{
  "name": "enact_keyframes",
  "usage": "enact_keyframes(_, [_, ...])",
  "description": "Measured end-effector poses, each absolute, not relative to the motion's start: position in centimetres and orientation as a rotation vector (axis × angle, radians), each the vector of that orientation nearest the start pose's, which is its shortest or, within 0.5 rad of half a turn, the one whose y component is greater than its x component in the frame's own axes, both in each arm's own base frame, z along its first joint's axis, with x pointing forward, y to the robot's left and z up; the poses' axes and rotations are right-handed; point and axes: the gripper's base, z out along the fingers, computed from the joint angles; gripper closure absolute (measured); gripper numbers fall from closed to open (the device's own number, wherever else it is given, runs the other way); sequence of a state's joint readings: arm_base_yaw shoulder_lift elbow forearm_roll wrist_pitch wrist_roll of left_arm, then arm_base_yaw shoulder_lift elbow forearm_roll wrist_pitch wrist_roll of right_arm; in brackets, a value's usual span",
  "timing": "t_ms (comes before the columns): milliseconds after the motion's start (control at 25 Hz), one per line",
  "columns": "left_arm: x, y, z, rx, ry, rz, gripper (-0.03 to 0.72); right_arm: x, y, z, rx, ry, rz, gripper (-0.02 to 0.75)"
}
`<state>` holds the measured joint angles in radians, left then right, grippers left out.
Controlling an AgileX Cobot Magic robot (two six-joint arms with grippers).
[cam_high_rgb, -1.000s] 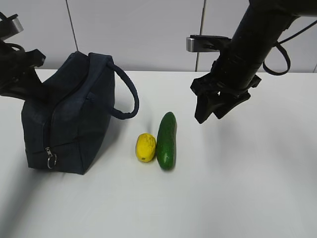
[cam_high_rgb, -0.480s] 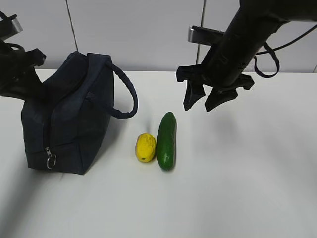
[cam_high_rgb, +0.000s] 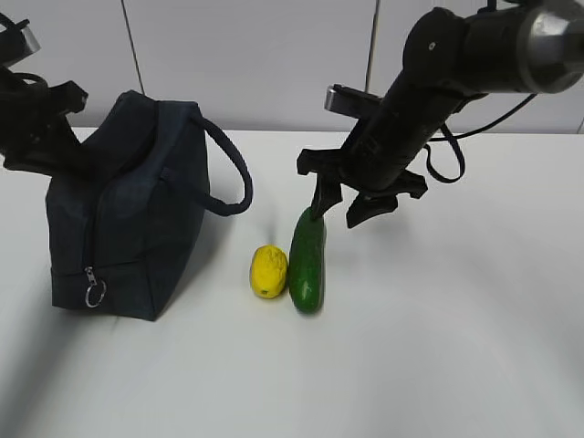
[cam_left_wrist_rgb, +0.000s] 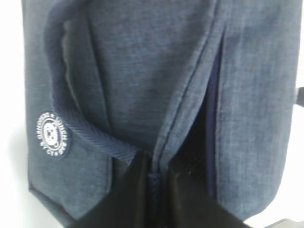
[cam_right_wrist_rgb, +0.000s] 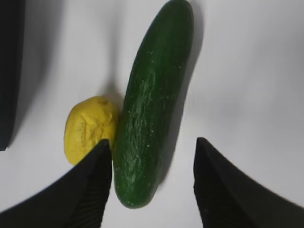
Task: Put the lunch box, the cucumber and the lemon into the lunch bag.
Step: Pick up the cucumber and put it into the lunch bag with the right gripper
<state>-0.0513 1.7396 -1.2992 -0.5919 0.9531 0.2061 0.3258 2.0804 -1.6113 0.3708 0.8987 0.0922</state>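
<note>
The dark navy lunch bag [cam_high_rgb: 128, 219] stands at the left, its top zipper seam parted into a dark slit [cam_left_wrist_rgb: 199, 142]. My left gripper [cam_high_rgb: 55, 146] is at the bag's top left edge, shut on the fabric lip beside the zipper [cam_left_wrist_rgb: 154, 178]. The cucumber [cam_high_rgb: 307, 260] lies next to the lemon [cam_high_rgb: 268, 271], right of the bag. My right gripper [cam_high_rgb: 336, 215] is open, just above the cucumber's far end. In the right wrist view its jaws [cam_right_wrist_rgb: 152, 145] straddle the cucumber [cam_right_wrist_rgb: 152, 95]; the left finger is close to the lemon [cam_right_wrist_rgb: 88, 128]. The lunch box is not in view.
The bag's loop handle [cam_high_rgb: 233, 173] arches out toward the lemon. A metal ring pull [cam_high_rgb: 94, 294] hangs at the bag's near end. A white round logo [cam_left_wrist_rgb: 51, 134] shows on the bag's side. The white table [cam_high_rgb: 438, 347] extends right and forward; a grey wall stands behind.
My right gripper has swung left and down, from beside the cucumber to just above its far end. The bag's top has shifted slightly right. The left gripper stays on the bag.
</note>
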Motion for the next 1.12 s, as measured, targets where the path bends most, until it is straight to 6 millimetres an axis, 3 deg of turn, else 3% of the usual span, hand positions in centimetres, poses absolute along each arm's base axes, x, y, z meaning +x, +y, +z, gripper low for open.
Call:
enact_keyframes(360, [35.5,-6.5,25.7,-0.059,2.714,-0.819,0.671,41.6,17.8,16.1,-0.018,2.896,0.579,0.324])
enact_keyframes(1120, [35.5,-6.6,25.7,-0.048,2.711,-0.818,0.671,43.0,18.3,13.1,0.034,2.913,0.574,0.323])
